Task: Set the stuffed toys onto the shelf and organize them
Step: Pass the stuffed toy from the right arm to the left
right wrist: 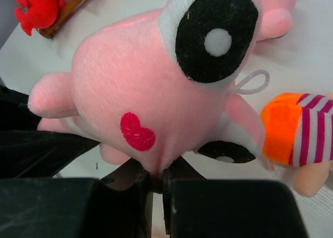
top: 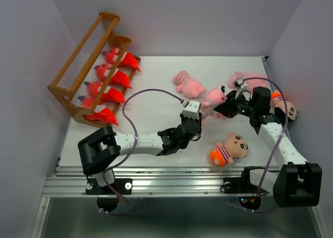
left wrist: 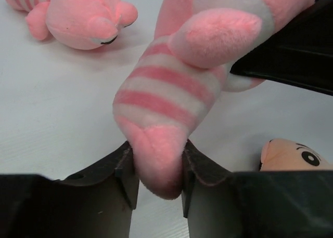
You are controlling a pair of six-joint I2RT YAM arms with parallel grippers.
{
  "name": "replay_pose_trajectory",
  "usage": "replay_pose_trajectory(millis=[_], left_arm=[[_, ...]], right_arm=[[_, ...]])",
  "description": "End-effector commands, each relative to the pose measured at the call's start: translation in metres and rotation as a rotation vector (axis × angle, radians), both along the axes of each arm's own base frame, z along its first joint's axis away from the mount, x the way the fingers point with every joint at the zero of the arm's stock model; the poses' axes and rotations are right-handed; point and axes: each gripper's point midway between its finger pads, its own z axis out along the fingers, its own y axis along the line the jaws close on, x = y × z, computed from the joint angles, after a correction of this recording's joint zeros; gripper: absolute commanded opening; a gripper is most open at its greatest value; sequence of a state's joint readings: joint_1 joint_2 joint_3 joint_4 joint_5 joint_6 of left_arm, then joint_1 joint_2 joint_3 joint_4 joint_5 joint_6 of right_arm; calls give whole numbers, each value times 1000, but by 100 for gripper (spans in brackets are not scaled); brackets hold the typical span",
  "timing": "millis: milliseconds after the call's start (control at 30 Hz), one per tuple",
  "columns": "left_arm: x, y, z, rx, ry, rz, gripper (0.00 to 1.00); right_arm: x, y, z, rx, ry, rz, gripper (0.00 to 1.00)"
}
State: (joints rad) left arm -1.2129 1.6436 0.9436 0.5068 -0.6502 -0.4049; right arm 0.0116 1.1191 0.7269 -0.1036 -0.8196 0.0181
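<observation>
The pink pig [top: 213, 98] was located at mid-table [top: 151, 79], well apart from the shelf [top: 78, 66]. The left gripper [left wrist: 156, 165] was clamped on its striped end. The right gripper [right wrist: 157, 178] was pinched on its head.

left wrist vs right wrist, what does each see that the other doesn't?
Left wrist only: the left gripper's clamp on the pink striped plush pig's lower end, a second pink pig, a tan boy-doll face. Right wrist only: the right gripper's pinch under the pig's black-eyed face, a red plush monster, an orange-bottomed doll. Both: that held pig, white table.
</observation>
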Motion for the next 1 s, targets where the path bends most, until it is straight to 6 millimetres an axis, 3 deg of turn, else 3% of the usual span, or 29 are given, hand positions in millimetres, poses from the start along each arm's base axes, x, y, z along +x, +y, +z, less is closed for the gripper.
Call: replay_pose_trajectory(millis=[0,67,167,267,333,367,400,500,533,833,933,967], left_arm=[[11,-2,36,-120,-72,53,37],[11,-3,43,-136,-84,54,27],[12,-4,50,-156,-94,57,2],[12,-3,53,-170,-94,58,0],[11,-1,54,-177,-92,59,0],[11,2,55,-192,-87,67,0],[12,5,56,-199,-84,76,0],[16,23,60,-250,-70,136,0],[18,35,60,-260,-69,171,0],[47,112,72,-303,-39,497,0],[75,147,95,-358,-53,668,0],[81,156,92,-335,-44,702,0]], right_arm=[[7,3,29,29,-77,27,1],[7,3,29,30,-77,28,1],[6,4,30,33,-79,32,1],[6,4,31,34,-82,36,1],[5,4,32,33,-88,38,7],[6,4,34,32,-93,37,13],[5,4,34,31,-94,34,39],[8,0,38,17,-113,9,92],[10,-4,39,9,-123,-9,100],[16,-24,52,-19,-173,-118,100],[16,-25,54,-19,-176,-127,100],[16,-25,53,-17,-172,-129,100]])
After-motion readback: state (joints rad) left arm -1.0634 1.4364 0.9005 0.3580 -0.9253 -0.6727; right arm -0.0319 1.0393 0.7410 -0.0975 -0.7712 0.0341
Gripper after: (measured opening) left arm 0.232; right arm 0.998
